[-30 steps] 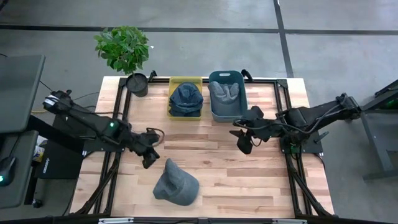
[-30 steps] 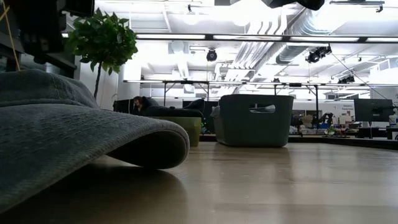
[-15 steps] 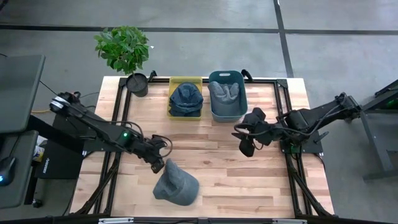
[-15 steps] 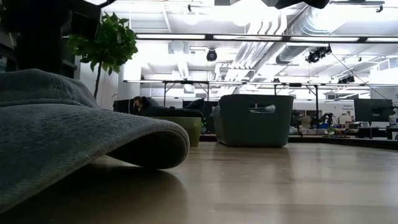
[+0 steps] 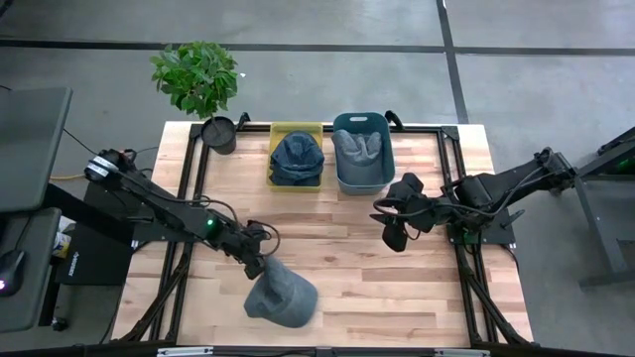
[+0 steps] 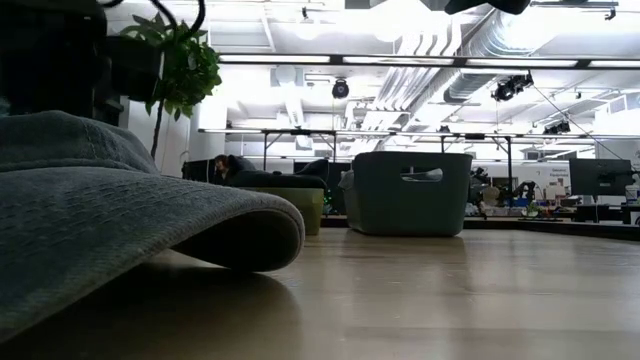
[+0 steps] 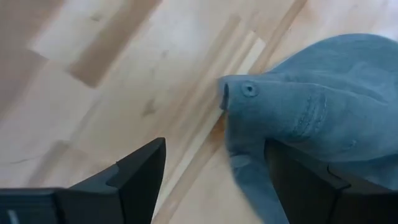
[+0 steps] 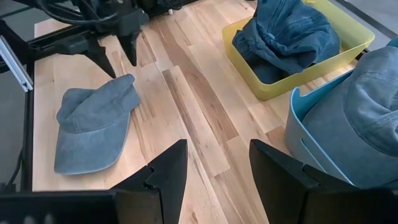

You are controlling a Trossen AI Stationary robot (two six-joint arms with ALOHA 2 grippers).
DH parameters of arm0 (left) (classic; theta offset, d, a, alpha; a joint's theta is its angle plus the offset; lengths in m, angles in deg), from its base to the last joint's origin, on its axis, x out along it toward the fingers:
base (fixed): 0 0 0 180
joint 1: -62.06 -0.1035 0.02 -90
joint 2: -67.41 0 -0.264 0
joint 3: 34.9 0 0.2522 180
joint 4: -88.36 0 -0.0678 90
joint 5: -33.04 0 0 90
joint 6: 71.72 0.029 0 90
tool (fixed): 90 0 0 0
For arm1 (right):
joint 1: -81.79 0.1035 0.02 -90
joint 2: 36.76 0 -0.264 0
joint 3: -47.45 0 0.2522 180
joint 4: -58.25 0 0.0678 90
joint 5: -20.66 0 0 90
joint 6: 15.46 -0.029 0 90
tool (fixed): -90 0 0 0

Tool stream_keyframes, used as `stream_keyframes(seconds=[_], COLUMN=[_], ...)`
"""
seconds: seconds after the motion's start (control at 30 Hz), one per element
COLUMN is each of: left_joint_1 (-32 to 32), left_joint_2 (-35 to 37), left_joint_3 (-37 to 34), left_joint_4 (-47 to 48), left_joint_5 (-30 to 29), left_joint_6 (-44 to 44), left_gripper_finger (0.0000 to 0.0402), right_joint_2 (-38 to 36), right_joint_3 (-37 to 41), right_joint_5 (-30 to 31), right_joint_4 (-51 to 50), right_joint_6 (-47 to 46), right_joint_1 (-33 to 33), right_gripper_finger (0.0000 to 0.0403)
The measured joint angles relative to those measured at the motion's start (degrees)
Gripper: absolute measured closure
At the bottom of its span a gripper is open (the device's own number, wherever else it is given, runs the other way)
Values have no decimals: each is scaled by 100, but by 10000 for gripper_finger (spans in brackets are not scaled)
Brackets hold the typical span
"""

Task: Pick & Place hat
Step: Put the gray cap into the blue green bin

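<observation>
Wooden slatted table (image 5: pixel 337 268), grey-blue denim cap (image 5: pixel 282 295) lying near its front edge.
Your left gripper (image 5: pixel 257 264) straddles the cap's rear tip, fingers spread wide; your right gripper (image 5: pixel 391 234) hovers mid-table, jaws parted, empty.

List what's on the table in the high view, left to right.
Plant pot → left end effector → yellow bin → teal bin → right end effector.
</observation>
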Motion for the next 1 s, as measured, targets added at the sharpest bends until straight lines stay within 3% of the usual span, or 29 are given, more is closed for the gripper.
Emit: stream_keyframes(seconds=[0.27,0.57,1.0], left_joint_1=[2,2,-85], left_joint_2=[448,920,929], left_joint_3=[-1457,-2416,-3337], left_joint_4=[-2548,-3346,-5623], left_joint_5=[198,118,-107], left_joint_6=[-354,-568,-171], left_gripper_finger=[131,131,155], right_joint_2=[0,2,2], right_joint_3=[0,2,2], right_joint_5=[-116,-117,-86], right_joint_4=[-10,-95,-159], right_joint_6=[0,0,0], right_joint_1=[0,4,-60], right_gripper_finger=[236,235,236])
